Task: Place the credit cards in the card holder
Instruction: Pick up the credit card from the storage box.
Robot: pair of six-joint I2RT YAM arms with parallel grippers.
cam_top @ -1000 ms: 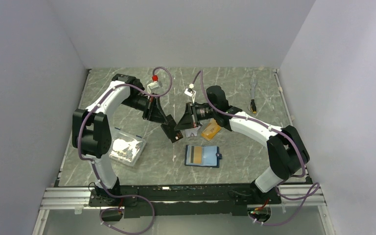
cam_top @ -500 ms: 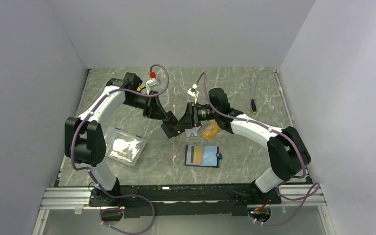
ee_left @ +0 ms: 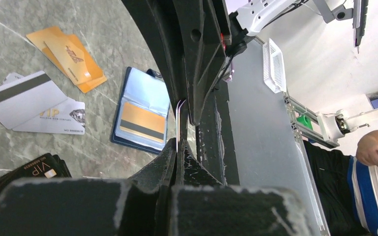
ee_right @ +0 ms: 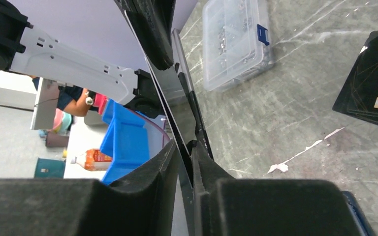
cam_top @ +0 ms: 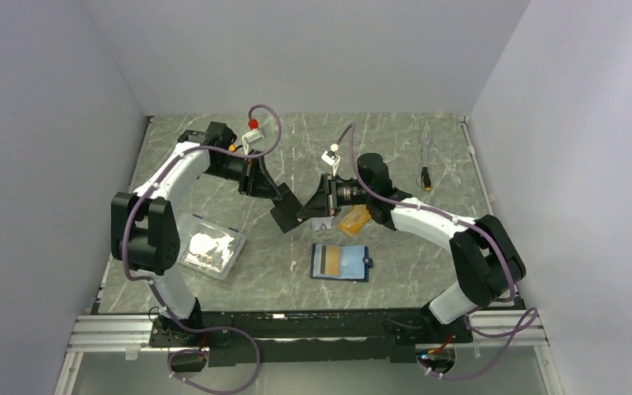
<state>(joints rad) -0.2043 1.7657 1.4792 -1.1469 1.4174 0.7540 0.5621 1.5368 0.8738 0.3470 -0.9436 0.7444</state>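
A black credit card (cam_top: 283, 219) hangs above the table's middle, held by my left gripper. My left gripper (cam_top: 281, 196) is shut on it; in the left wrist view (ee_left: 177, 145) the card (ee_left: 177, 123) shows edge-on. My right gripper (cam_top: 303, 212) is slightly open around its other end (ee_right: 186, 147), where the card (ee_right: 162, 93) looks glossy. The navy card holder (cam_top: 340, 262) lies open nearer the arms' bases with an orange-gold card in a pocket (ee_left: 139, 120). Orange-gold cards (ee_left: 66, 56), silver-white cards (ee_left: 24, 98) and black cards (ee_left: 24, 169) lie on the table below.
A clear plastic box of small parts (cam_top: 210, 251) sits at the left. A small tool (cam_top: 425, 160) lies at the far right. The marbled table (cam_top: 214, 156) is walled on three sides.
The left gripper has drifted slightly toward the far side together with the black card. The left arm's elbow has swung back. Cards and holder on the table have not moved.
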